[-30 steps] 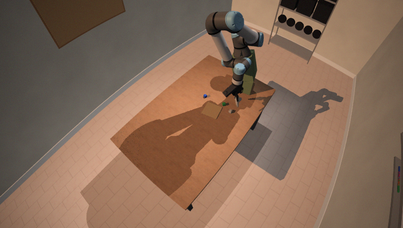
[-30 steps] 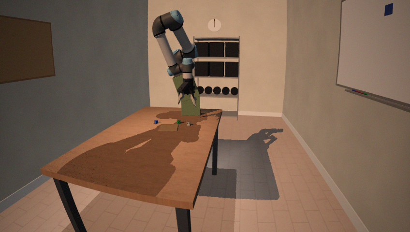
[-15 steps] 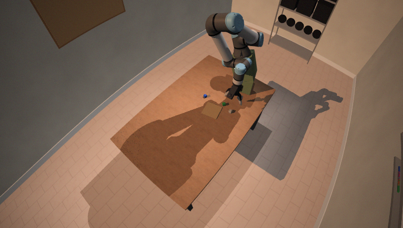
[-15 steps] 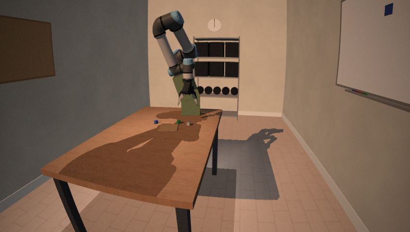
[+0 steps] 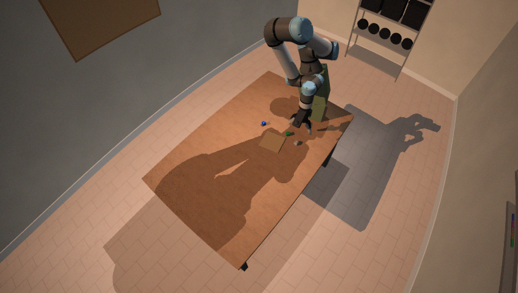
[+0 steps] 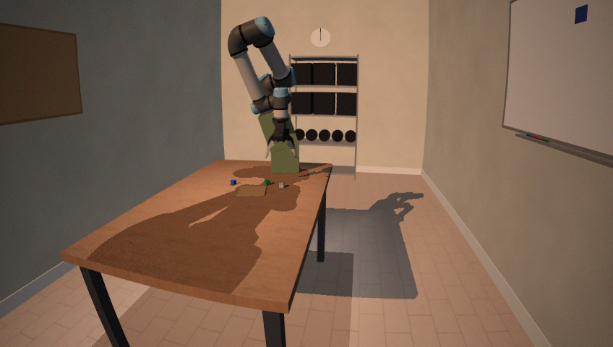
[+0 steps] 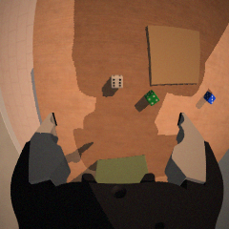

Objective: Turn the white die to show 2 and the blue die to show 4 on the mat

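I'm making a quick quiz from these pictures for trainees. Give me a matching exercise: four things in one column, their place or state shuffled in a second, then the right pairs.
1. white die
2. green die
3. blue die
4. gripper

A. open, above the table, holding nothing
B. in lit wood, apart from the mat
C. close to the mat's corner, off it
D. in shadow, farthest from the mat

Pairs: 1-D, 2-C, 3-B, 4-A

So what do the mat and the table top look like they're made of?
The mat looks like thin cardboard or cork: flat, matte tan, no grain or sheen. The table top looks like wood or wood veneer: orange-brown with fine grain streaks and a satin finish. Neither is certain.
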Available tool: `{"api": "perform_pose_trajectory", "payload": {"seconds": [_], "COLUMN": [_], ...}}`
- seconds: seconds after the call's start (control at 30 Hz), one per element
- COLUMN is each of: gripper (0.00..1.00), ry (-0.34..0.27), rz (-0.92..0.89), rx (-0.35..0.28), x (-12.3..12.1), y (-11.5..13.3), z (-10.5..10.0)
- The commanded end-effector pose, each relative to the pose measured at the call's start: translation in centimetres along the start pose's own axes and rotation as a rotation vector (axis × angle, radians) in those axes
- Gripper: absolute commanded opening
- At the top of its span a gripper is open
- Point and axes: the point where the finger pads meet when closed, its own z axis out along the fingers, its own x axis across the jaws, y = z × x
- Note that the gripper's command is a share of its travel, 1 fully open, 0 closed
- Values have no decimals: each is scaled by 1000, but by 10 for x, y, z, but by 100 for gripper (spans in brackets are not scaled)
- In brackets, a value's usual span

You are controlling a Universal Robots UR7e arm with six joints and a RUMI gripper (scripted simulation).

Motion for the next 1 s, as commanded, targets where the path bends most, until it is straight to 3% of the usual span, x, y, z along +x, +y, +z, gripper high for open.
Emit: {"api": "perform_pose_trajectory", "payload": {"seconds": [0.0,0.47,0.73,0.97], "gripper": [100,100,100,100], "ry": [0,0,0,0], "rz": [-1,-75,-201,-424], "rx": [1,1,1,1], "x": [0,-1,-1,-2], "y": [0,-1,-3,-4], "z": [0,2,6,14]}}
